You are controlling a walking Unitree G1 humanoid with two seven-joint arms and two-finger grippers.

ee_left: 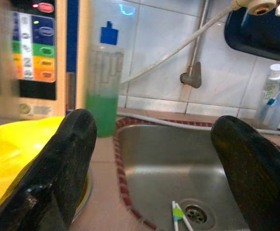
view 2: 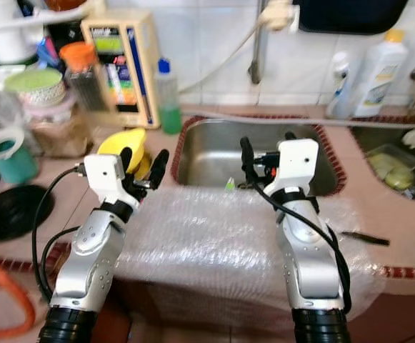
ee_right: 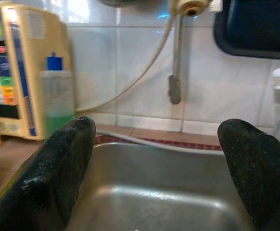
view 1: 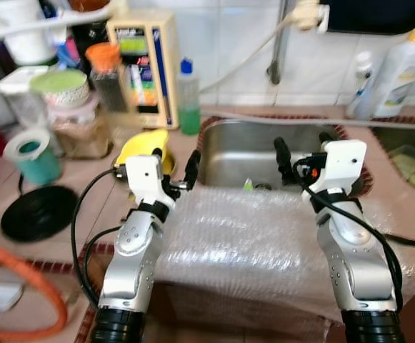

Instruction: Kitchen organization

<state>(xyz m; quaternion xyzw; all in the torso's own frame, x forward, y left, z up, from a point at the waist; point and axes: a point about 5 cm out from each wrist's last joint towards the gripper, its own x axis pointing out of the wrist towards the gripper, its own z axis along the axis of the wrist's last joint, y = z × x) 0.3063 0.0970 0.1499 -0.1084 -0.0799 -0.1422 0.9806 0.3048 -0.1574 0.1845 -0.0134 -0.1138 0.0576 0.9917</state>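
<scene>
Both arms reach forward over a sheet of bubble wrap that drapes the counter's front edge before a steel sink. My left gripper is open and empty above the sink's left rim, next to a yellow bowl. My right gripper is open and empty over the sink basin. A small green and white utensil lies by the drain. A bottle of green liquid stands behind the sink's left corner.
Jars, a teal cup and a black lid crowd the left counter. A white bottle stands at the back right. A thin black utensil lies right of the wrap. An orange hose curves at the near left.
</scene>
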